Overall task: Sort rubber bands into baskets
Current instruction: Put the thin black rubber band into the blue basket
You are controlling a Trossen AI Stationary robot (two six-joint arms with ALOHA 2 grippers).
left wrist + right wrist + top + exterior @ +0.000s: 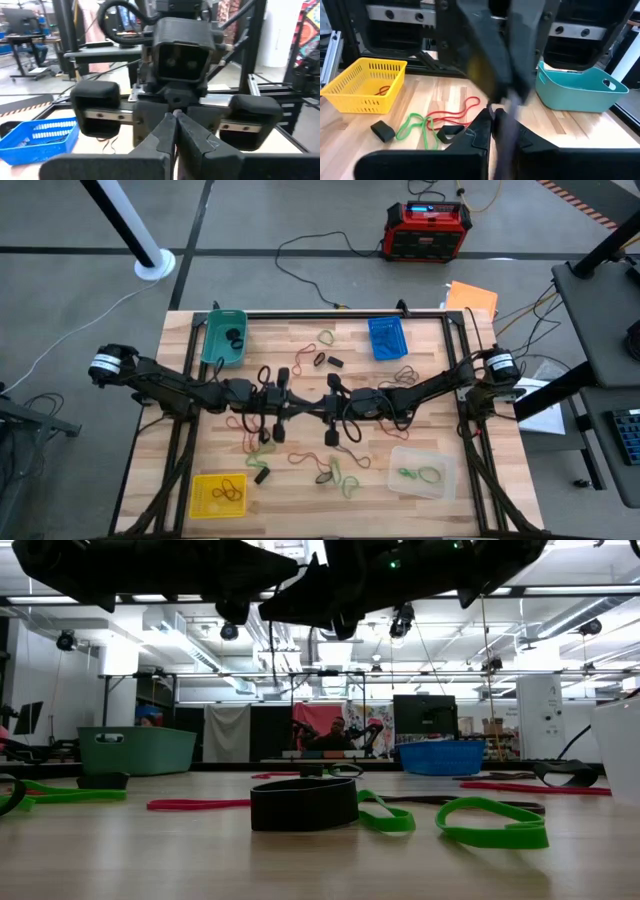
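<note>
Both arms reach level over the table's middle, and the grippers meet tip to tip. My left gripper (303,406) (175,119) is shut. So is my right gripper (315,406) (492,114), with a blurred bluish rubber band (503,142) at its fingertips. Loose red, green and black rubber bands (330,472) lie flat on the wood under the arms. One basket sits near each corner: teal (224,335), blue (387,337), yellow (218,493) and clear (421,473), each with a band or two inside. My left gripper's fingertips (506,96) stand right against my right gripper's tips. I cannot tell whether they also touch the bluish band. My right gripper comes in level from the table's right and is shut at its tips on the bluish band (496,111). The band shows only as a blurred streak trailing below the fingers, clear of the table. Which part of it is held cannot be made out.
In the low view, a black band (303,805), green bands (490,825) and a red band (200,804) lie near the front edge. A red-and-black box (428,230) and cables are on the floor behind the table. An orange sheet (472,298) lies at the far right corner.
</note>
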